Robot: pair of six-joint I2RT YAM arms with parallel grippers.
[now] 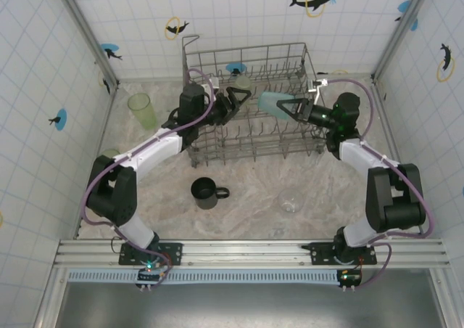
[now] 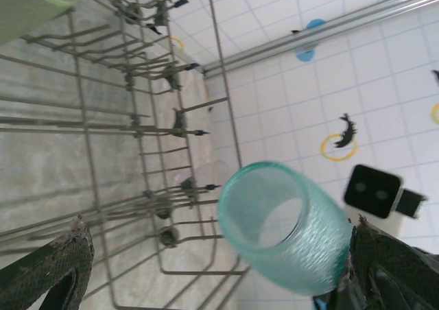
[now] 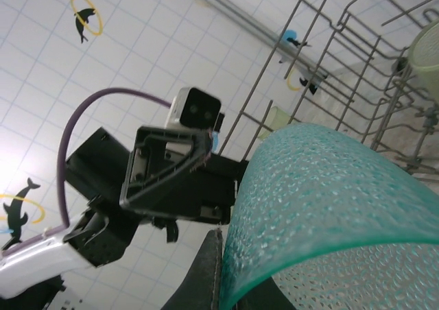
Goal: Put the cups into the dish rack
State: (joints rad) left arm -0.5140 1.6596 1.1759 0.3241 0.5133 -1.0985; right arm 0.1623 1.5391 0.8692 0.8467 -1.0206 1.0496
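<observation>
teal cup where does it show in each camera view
Top external: teal cup over the dish rack, right of its middle, in the right gripper.
Left wrist: lower centre, base towards the camera.
Right wrist: lower right, very close.
Shared landmark: the dish rack's grey wires, next to the cup in all three.

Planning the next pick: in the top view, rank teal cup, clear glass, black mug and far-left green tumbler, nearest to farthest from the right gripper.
From the right gripper:
1. teal cup: in its grip, over the rack.
2. clear glass: table, near right.
3. black mug: table, near centre.
4. green tumbler: left of the rack.
</observation>
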